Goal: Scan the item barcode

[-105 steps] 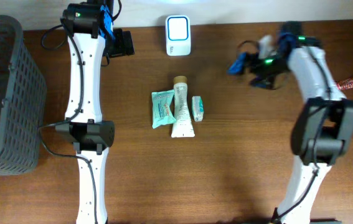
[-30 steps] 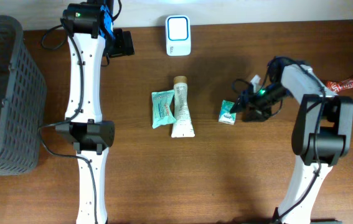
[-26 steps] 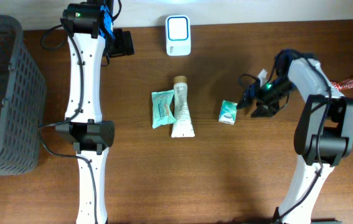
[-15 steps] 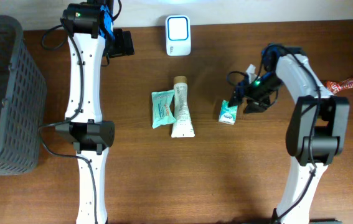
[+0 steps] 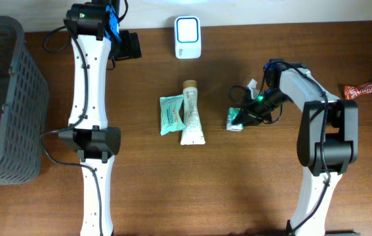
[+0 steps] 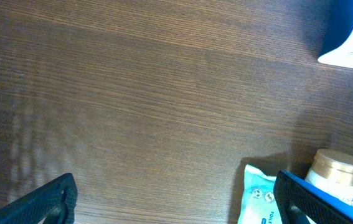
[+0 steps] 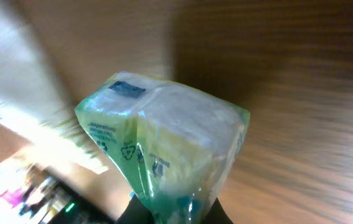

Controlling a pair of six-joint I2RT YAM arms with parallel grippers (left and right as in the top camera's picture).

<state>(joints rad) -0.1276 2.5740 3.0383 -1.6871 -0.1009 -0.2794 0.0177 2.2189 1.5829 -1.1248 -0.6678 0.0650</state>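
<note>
1. Task item: a small green-and-white plastic-wrapped packet [image 7: 164, 140], pinched by one narrow edge in the tightly closed right gripper [image 5: 243, 116]. Position: right-centre of the brown wooden table [image 5: 238, 196], near the other goods. Unclear whether lifted clear of the wood.
2. Spread wide and empty: the left gripper [image 6: 175, 202], parked near the far edge, well left of the white barcode scanner with a blue face [image 5: 187, 28].
3. Possible slip. Cause: only a thin pinch on the crinkly film, with most of the packet hanging free beyond the fingertips. Likely to twist or drop out under a quick swing toward the scanner.
4. Possible missed read. Cause: no barcode identifiable in the wrist view, only small printed marks and a dark label patch. Code perhaps turned away from the scanner face, covered by the fingers, or creased by the soft wrapper.
5. Possible knock. Cause: a teal foil pouch [image 5: 171, 115] and a cream squeeze tube with a gold cap [image 5: 191, 113] lying just left of the route to the scanner. Easily nudged by a low carry.
6. Possible shove of the scanner. Cause: seemingly light and free-standing, so liable to slide under too close an approach.
</note>
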